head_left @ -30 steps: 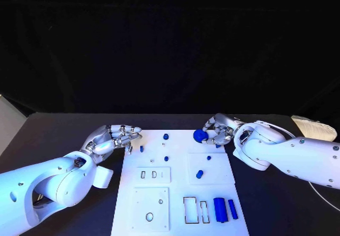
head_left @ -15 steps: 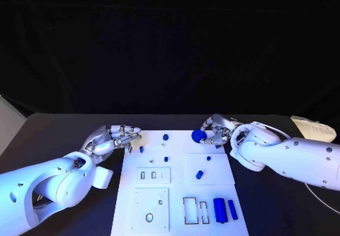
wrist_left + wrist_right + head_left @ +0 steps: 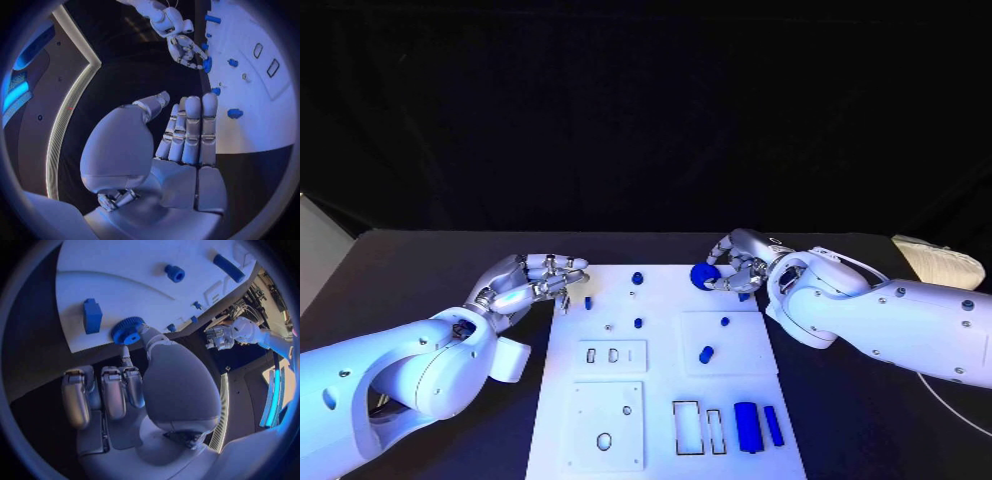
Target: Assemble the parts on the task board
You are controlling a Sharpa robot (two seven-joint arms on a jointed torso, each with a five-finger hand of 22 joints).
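The white task board (image 3: 733, 345) lies in the middle of the black table. My right hand (image 3: 744, 262) hovers over the board's far right corner and pinches a blue toothed wheel (image 3: 705, 273) between thumb and a finger. In the right wrist view the wheel (image 3: 127, 330) hangs close above the board's edge (image 3: 94, 270), near a blue block (image 3: 92, 315). My left hand (image 3: 528, 281) hovers beside the board's far left corner; its fingers (image 3: 190, 127) stand straight and hold nothing. Small blue pegs (image 3: 638, 277) stand on the board's far half. A blue cylinder (image 3: 747, 425) and bar (image 3: 773, 425) lie at its near right.
The board's near half has rectangular slots (image 3: 600, 355) and open rectangular pockets (image 3: 687, 427). A pale object (image 3: 937, 260) lies at the table's right edge. Bare black table lies on both sides of the board.
My right hand has shifted slightly left and away from me with the wheel still pinched. The left hand has stayed in place.
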